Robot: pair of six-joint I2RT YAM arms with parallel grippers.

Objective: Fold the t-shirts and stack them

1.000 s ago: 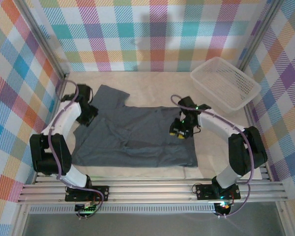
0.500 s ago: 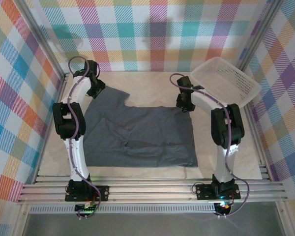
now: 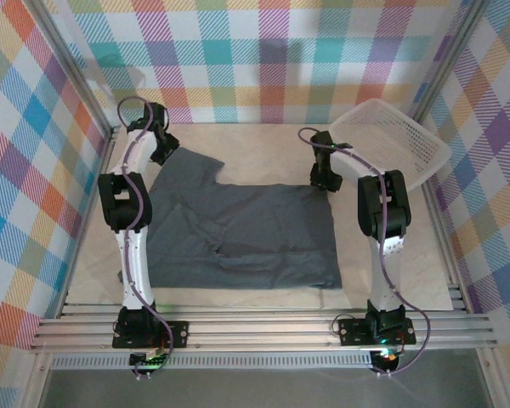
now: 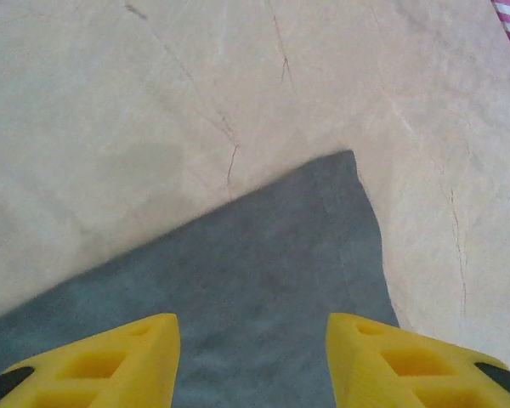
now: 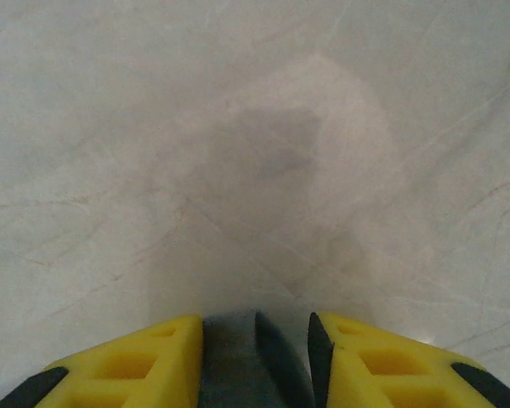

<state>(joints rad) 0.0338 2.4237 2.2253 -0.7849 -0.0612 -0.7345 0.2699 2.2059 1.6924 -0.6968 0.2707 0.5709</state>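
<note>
At the t-shirt (image 3: 238,229)'s far corners, L gripper (image 4: 248,340) gapes, R gripper (image 5: 255,340) maybe pinching, can't tell; next: clamp both, fold nearward.

A plain dark slate-grey t-shirt (image 3: 246,229) is lying spread out and mostly flat across the middle of the table (image 3: 263,140). Its body is forming a wide rectangle, with the near edge running straight from left to right. One part is reaching out toward the far left, ending in a hemmed corner (image 4: 323,221) lying flat. A few creases are gathering left of centre. Its far right corner (image 5: 238,365) is lying slightly rumpled.
</note>
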